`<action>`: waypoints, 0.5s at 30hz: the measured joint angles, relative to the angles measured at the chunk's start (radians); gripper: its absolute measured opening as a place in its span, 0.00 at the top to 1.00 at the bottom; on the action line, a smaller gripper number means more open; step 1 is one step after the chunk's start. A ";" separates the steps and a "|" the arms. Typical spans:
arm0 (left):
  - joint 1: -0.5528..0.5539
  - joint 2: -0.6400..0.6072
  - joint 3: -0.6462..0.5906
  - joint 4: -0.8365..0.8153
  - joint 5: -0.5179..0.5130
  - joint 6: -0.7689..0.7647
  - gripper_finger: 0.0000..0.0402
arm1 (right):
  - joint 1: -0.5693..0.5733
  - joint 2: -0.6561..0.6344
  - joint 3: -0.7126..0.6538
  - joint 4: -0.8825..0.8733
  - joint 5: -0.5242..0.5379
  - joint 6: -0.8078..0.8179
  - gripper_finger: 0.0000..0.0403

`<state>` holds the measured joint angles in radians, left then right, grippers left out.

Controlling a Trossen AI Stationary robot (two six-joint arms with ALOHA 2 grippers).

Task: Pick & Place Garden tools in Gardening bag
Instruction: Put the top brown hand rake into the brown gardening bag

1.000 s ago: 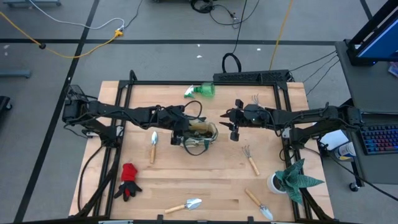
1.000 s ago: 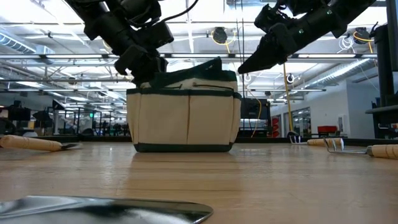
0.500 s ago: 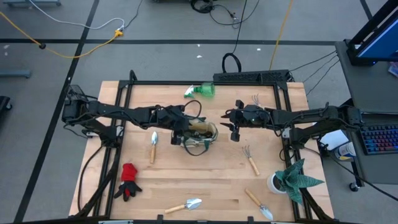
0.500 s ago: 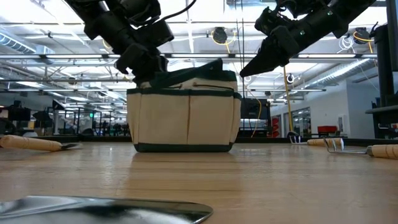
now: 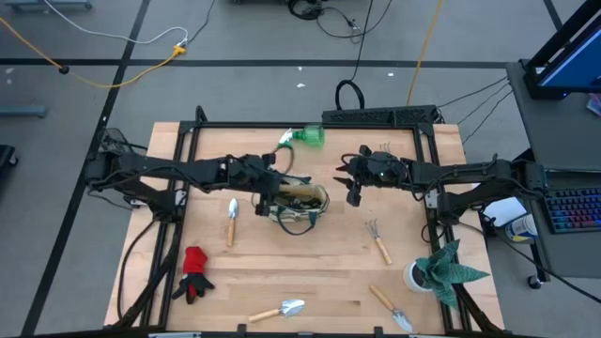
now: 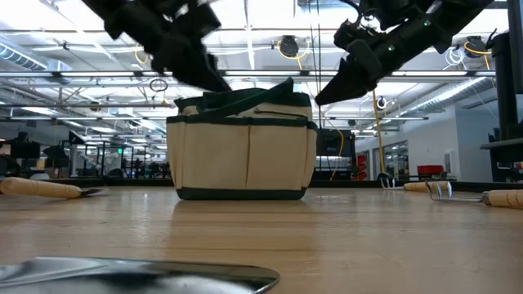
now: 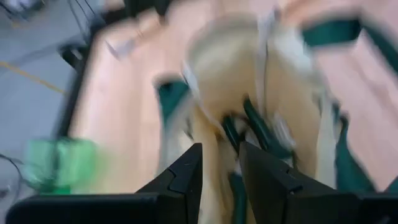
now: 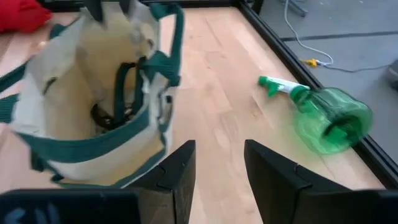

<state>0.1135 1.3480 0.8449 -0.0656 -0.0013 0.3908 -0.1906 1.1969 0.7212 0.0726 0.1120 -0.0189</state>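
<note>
My left gripper [image 5: 269, 199] hovers over the left rim of the gardening bag [image 5: 299, 201], which stands near the middle of the worktop [image 5: 329, 272]; its fingers [image 7: 186, 171] are slightly parted with nothing between them. My right gripper [image 5: 354, 194] hangs just right of the bag, jaws partly open and empty. A green spray bottle [image 8: 323, 116] lies by the far edge

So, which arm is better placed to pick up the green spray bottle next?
Probably the right. Its end effector is empty and open, and the spray bottle lies in its wrist view. The left end effector hangs over the gardening bag.
</note>
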 joint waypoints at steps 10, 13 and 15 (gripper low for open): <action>0.000 -0.163 0.001 -0.019 -0.033 -0.008 0.72 | -0.100 0.000 0.001 -0.002 0.000 0.000 0.68; 0.000 -0.192 0.001 -0.050 -0.085 -0.003 0.72 | -0.127 0.000 0.001 -0.002 0.000 0.000 0.68; 0.000 -0.208 0.002 -0.063 -0.127 -0.003 0.72 | -0.146 0.000 0.001 -0.003 0.000 0.008 0.68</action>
<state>0.1135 1.1401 0.8467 -0.1285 -0.1280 0.3880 -0.3364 1.1969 0.7223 0.0699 0.1123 -0.0108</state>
